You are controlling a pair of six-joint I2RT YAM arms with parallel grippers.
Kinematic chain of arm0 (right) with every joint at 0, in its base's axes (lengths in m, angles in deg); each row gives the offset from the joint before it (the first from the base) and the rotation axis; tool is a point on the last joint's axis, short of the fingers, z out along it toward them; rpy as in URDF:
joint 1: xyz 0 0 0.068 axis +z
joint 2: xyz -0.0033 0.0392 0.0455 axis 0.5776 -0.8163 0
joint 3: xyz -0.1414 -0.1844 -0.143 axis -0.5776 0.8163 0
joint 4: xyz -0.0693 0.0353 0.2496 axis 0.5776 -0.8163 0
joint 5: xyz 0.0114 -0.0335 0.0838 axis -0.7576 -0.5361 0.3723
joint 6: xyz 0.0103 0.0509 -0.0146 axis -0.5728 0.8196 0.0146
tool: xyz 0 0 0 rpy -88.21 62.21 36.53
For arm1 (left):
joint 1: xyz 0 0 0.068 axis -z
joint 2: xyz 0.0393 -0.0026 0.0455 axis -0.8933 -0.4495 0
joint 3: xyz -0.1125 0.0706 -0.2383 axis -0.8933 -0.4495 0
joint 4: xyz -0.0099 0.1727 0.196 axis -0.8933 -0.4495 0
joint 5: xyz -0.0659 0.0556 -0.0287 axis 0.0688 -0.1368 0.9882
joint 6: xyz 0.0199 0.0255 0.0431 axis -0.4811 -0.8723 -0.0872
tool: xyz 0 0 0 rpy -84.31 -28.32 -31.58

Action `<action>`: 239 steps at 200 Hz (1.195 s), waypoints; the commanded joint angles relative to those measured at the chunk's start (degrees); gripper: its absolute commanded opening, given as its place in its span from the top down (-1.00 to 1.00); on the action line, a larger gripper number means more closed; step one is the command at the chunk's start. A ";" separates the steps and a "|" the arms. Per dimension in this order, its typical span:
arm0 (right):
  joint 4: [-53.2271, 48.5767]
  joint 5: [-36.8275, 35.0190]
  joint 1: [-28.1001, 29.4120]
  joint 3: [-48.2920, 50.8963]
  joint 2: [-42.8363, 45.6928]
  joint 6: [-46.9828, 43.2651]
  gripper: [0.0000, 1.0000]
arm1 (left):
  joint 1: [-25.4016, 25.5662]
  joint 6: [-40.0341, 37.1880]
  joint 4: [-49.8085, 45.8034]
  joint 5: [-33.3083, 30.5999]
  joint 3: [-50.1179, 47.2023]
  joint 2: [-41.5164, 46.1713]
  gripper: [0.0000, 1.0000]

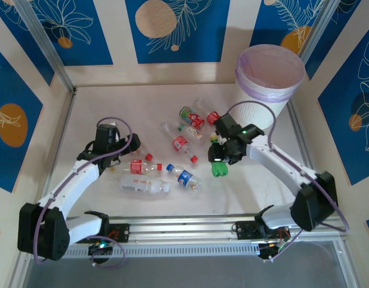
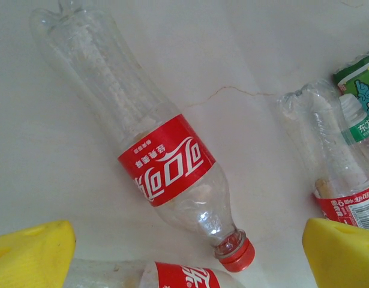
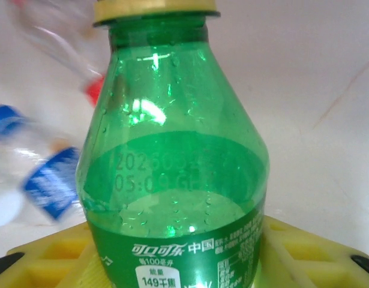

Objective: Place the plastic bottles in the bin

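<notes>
Several plastic bottles lie scattered mid-table: a red-labelled one (image 1: 139, 167), a clear one (image 1: 145, 183), a blue-labelled one (image 1: 185, 177), and others (image 1: 192, 117) nearer the bin (image 1: 269, 78), a white ribbed bucket with a lilac liner at the back right. My left gripper (image 1: 110, 146) hovers open over a red-labelled, red-capped bottle (image 2: 166, 159), its yellow fingers (image 2: 31, 255) wide on either side and not touching it. My right gripper (image 1: 220, 155) is shut on the green bottle (image 3: 172, 168), which sits between its yellow pads (image 3: 310, 252); the same bottle (image 1: 219, 168) hangs below the gripper.
A second red-labelled bottle (image 2: 178, 277) lies just below the left gripper, with another bottle (image 2: 346, 174) and a green-labelled one (image 2: 361, 90) to its right. A metal rail (image 1: 184, 228) runs along the near edge. Patterned walls enclose the table.
</notes>
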 commanded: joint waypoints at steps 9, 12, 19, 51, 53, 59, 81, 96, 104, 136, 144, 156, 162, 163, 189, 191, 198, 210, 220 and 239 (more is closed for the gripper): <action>-3.40 1.64 -0.91 -9.82 6.04 -6.73 0.02 | 0.67 -0.53 1.18 0.69 1.77 -1.32 -0.95; -3.32 1.31 -0.96 -11.02 6.22 -7.37 0.02 | 0.70 -0.51 1.35 0.81 1.73 -1.45 -0.95; -2.77 0.38 -1.32 -13.62 6.34 -8.78 0.02 | 0.81 -0.21 1.87 1.07 1.83 -1.69 -0.95; 1.36 -1.70 -8.10 -24.74 3.62 -13.23 0.05 | 2.18 -0.30 1.65 1.77 3.48 -2.84 -0.98; 1.61 -1.83 -8.66 -25.37 3.40 -13.41 0.05 | 2.35 -0.33 1.40 1.73 3.63 -2.85 -0.99; 2.86 -2.33 -10.16 -27.20 2.65 -14.28 0.06 | 2.87 -0.76 0.75 1.51 3.90 -2.80 -0.99; 8.01 -2.03 -17.01 -33.10 -0.39 -16.06 0.07 | 4.72 -2.50 -2.99 -0.11 4.62 -2.14 -1.00; 11.76 -1.79 -22.49 -36.03 -3.18 -15.51 0.07 | 5.95 -3.15 -5.00 -1.42 4.58 -1.29 -1.00; 13.61 -1.33 -25.44 -37.26 -4.77 -14.92 0.07 | 6.24 -3.24 -5.48 -1.49 4.34 -0.73 -1.00; 19.55 1.27 -33.40 -42.12 -11.28 -11.15 0.07 | 6.74 -2.55 -5.57 -0.85 3.27 1.62 -1.00; 19.84 1.79 -34.67 -43.86 -13.02 -10.42 0.08 | 6.74 -2.50 -5.55 -0.83 3.26 1.93 -1.00; 19.56 2.22 -36.02 -46.67 -15.85 -9.48 0.09 | 6.81 -2.41 -5.65 -0.83 3.44 2.29 -1.00; 19.40 2.71 -36.65 -47.96 -17.20 -9.15 0.09 | 7.00 -2.42 -5.65 -0.90 3.44 2.34 -1.00; 19.35 2.79 -36.78 -48.21 -17.37 -9.13 0.09 | 6.96 -2.44 -5.65 -0.87 3.44 2.41 -1.00; 16.78 3.22 -38.09 -53.35 -23.37 -9.33 0.09 | 7.01 -2.43 -5.57 -1.18 3.35 2.22 -1.00; 16.58 3.22 -38.13 -53.66 -23.83 -9.32 0.08 | 7.05 -2.38 -5.57 -1.18 3.29 2.15 -1.00; 16.08 3.09 -38.23 -54.22 -24.95 -9.54 0.09 | 7.06 -2.38 -5.57 -1.21 3.26 1.98 -1.00; 15.66 2.88 -38.40 -54.33 -26.38 -9.89 0.09 | 7.09 -2.44 -5.65 -1.35 3.18 1.62 -1.00; 15.74 2.59 -38.39 -53.82 -27.07 -10.16 0.08 | 7.09 -2.43 -5.65 -1.35 3.13 1.30 -1.00; 15.99 2.69 -38.54 -52.23 -28.17 -10.50 0.08 | 7.09 -2.24 -5.61 -1.41 3.18 0.66 -1.00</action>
